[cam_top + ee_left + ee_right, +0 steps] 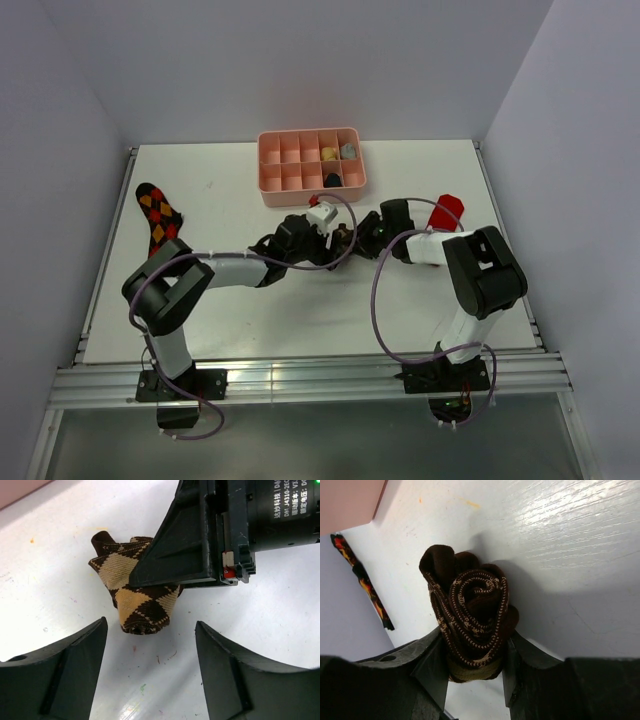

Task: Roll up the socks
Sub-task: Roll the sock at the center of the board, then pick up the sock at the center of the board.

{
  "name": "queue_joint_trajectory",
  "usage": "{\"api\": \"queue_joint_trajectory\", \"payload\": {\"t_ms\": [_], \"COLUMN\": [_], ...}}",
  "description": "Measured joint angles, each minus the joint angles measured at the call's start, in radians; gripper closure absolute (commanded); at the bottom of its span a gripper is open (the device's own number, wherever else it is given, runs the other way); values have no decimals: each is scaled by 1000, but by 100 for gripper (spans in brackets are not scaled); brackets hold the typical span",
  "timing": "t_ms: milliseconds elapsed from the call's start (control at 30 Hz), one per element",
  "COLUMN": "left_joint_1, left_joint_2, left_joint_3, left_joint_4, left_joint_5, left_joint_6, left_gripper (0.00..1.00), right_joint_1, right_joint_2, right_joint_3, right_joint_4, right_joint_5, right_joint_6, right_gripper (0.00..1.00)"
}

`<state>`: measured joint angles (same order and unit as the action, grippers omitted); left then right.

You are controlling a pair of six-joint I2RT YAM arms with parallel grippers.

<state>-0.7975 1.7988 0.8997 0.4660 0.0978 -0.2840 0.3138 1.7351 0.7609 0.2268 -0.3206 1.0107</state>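
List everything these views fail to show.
- Rolled tan argyle sock: in the top view it is almost wholly hidden under both wrists. In the left wrist view its far part is covered by the right gripper.
- Red sock: in the top view it is partly behind the right arm, and no trim is visible.
- Items in the pink tray: in the top view they are too small to identify.

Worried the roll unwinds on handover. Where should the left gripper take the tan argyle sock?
Probably the rounded end of the tan argyle sock nearest the left gripper, clear of the right gripper clamping it. Come straight in, jaws spanning the roll's width.
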Motion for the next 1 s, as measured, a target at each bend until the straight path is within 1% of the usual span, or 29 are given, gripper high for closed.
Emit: {"api": "queue_joint_trajectory", "payload": {"t_ms": [33,67,200,267,400,533,733,833,867,1000], "left_joint_1": [-2,-6,-47,-79,-144,-197,-229,-229,-229,-229], "left_joint_2": [-4,-6,-5,1,38,82,177,211,224,265], "left_joint_3": [0,0,3,15,67,94,172,208,223,275], "left_joint_4": [0,-1,-26,-36,-45,-39,-76,-94,-99,-127], "left_joint_5": [-7,-16,-80,-124,-241,-351,-441,-470,-480,-511], "left_joint_6": [11,25,104,148,251,344,428,449,456,465], "left_gripper": [23,18,11,9,8,11,16,20,23,30], "right_joint_1": [0,0,0,1,1,1,1,1,1,3], "right_joint_2": [-1,-2,-7,-8,-10,-11,-12,-13,-13,-13], "right_joint_3": [6,12,28,37,57,66,71,73,74,77], "right_joint_4": [-13,-23,-62,-84,-125,-146,-162,-170,-172,-182], "right_joint_5": [4,8,26,33,42,45,45,47,47,48], "right_joint_6": [-3,-6,-13,-14,-16,-18,-18,-20,-20,-20], "right_gripper": [100,100,100,100,100,100,100,100,100,100]}}
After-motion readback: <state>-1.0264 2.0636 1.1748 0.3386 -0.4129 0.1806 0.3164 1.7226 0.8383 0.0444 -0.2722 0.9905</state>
